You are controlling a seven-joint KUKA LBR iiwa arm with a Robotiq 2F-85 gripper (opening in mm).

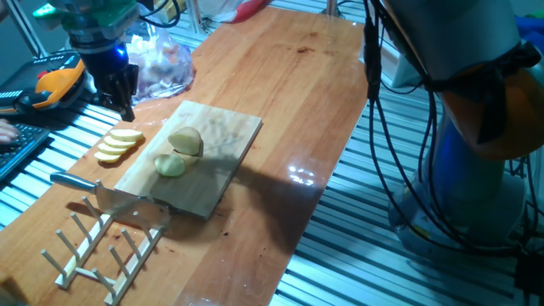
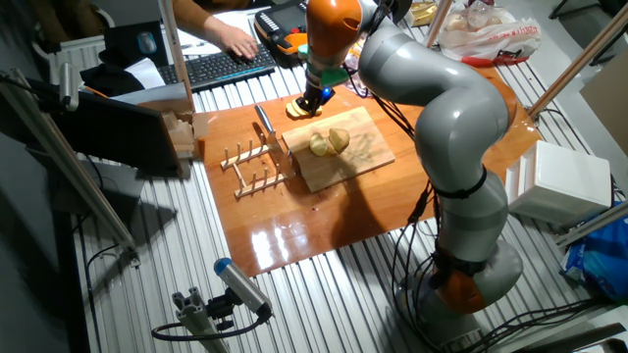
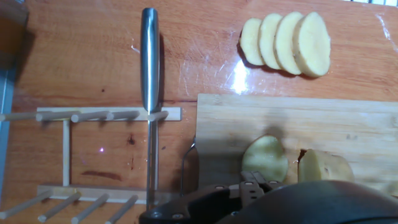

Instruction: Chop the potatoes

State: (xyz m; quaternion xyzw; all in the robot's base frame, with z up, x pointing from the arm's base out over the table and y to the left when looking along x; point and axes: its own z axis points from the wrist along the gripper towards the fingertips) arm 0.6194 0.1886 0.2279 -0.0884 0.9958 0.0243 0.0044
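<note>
Item: potatoes, two pale yellow unpeeled chunks. One chunk (image 1: 186,141) sits near the middle of the wooden cutting board (image 1: 225,136); the other chunk (image 1: 170,165) lies just beside it, toward the rack end of the board. In the hand view the pair appear side by side at the lower edge, partly cut off by the hand's housing.

Item: gripper (image 1: 121,92). It hangs high above the cutting board, roughly over the potato chunks. The fingers point down. They are pressed together; nothing is seen between them.

Item: knife. Steel handle (image 3: 149,56) and blade (image 1: 127,204) stand edge-down in the wooden peg rack (image 1: 106,246), which sits against the board's short end. The knife's long axis runs across the rack, roughly parallel to that short end.

Governing relation: from the gripper, the knife handle (image 1: 75,182) lies to one side along the table, toward the rack, while the potato chunks lie roughly below it. Judgement: chopping likely calls for the knife first, so the handle's long axis sets the approach, with the fingers closing across it, not along it.

Other: clear plastic bag (image 1: 161,64) behind the gripper; wooden tabletop (image 1: 289,93).
</note>
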